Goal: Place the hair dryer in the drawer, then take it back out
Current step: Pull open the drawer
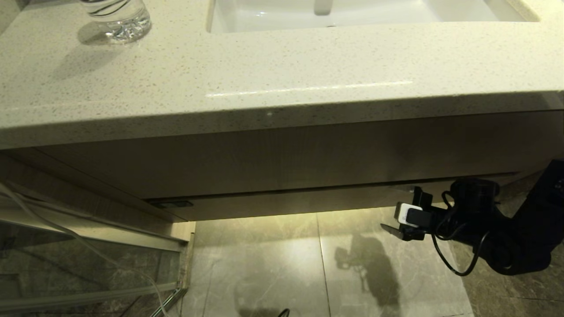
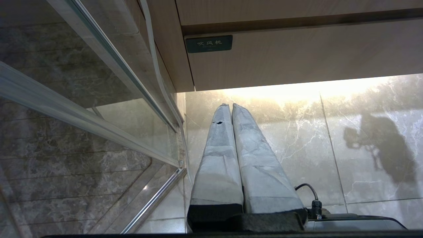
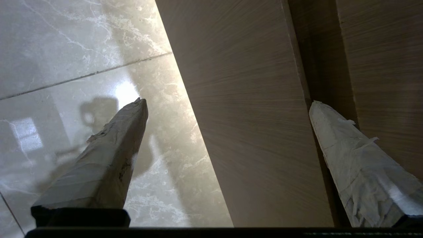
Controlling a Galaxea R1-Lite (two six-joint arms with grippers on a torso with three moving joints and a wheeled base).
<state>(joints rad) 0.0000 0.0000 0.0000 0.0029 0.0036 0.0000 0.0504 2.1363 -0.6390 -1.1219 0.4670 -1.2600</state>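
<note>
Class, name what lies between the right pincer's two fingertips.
The drawer: its wooden front strip fills that stretch, shown in the right wrist view. The right pincer stands open around it.

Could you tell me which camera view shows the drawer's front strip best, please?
The head view: the strip runs nearly full width under the counter, closed. The right wrist view shows a close section between the open right gripper; the left wrist view shows its labelled end.

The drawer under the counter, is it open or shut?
Shut: the drawer front sits flush under the taller panel, only a thin dark gap between them.
</note>
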